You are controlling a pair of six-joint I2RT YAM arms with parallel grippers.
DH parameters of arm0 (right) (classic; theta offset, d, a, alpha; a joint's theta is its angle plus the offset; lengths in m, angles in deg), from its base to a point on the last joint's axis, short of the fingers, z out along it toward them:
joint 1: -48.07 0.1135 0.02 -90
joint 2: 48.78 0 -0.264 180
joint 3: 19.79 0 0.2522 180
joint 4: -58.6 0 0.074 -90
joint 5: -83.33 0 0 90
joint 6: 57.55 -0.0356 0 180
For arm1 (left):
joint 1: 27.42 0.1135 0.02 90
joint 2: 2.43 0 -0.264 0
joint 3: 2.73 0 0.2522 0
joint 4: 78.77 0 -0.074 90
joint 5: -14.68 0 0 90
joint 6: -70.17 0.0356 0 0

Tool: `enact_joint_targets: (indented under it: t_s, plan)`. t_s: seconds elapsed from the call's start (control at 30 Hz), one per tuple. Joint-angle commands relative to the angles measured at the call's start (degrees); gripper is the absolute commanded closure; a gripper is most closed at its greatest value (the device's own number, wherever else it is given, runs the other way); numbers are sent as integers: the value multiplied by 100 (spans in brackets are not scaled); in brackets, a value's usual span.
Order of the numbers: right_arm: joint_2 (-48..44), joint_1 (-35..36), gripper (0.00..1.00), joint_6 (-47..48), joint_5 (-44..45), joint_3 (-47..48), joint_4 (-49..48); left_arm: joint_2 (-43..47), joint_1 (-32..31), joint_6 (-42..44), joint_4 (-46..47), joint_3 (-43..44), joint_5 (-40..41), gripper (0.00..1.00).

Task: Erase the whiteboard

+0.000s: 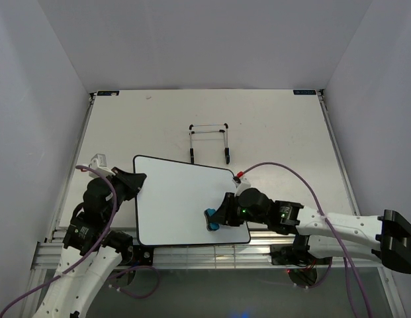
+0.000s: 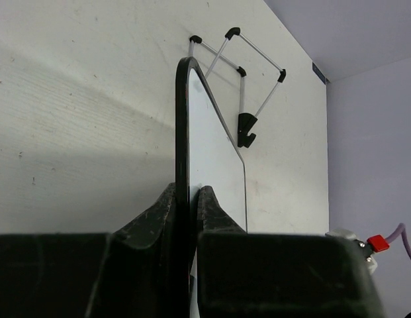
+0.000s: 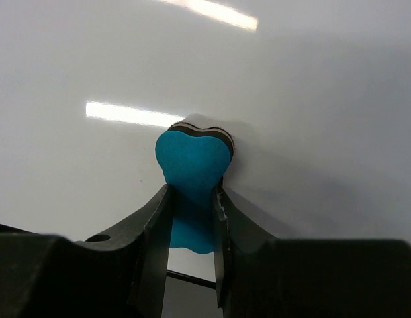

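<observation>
The whiteboard (image 1: 179, 199) is held tilted above the table, glossy white with a thin black rim, and no writing shows on it. My left gripper (image 1: 134, 182) is shut on the whiteboard's left edge; in the left wrist view the rim (image 2: 184, 132) runs edge-on between both fingers. My right gripper (image 1: 217, 215) is shut on the blue bone-shaped eraser (image 1: 210, 219), near the board's lower right. In the right wrist view the eraser (image 3: 193, 165) has its dark felt face pressed against the white surface (image 3: 311, 106).
A silver wire stand (image 1: 209, 141) sits on the table just beyond the board's far edge, also visible in the left wrist view as the stand (image 2: 243, 86). White walls enclose the table on three sides. A purple cable (image 1: 291, 173) loops over the right arm.
</observation>
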Motion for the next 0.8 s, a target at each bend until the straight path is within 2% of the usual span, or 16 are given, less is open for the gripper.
enact_joint_targets:
  t_s: [0.0,0.17,0.27,0.43,0.57,0.77]
  plan:
    - [-350,93,92,-1024,-3,-1157,2504,-70,-38,628,174,-34,436,100]
    - [-1583,93,92,-1571,163,-1475,3751,36,-38,522,183,-96,550,100]
    - [-1883,93,92,-1563,94,-1466,3797,54,-38,496,244,-139,568,100]
    - [-541,93,92,-1203,58,-1037,3876,89,-38,522,315,-131,542,100]
    - [505,84,92,-1018,374,-772,3824,115,-56,610,271,-17,638,100]
    - [657,-13,92,-1000,454,-684,3841,89,-179,742,157,80,788,100]
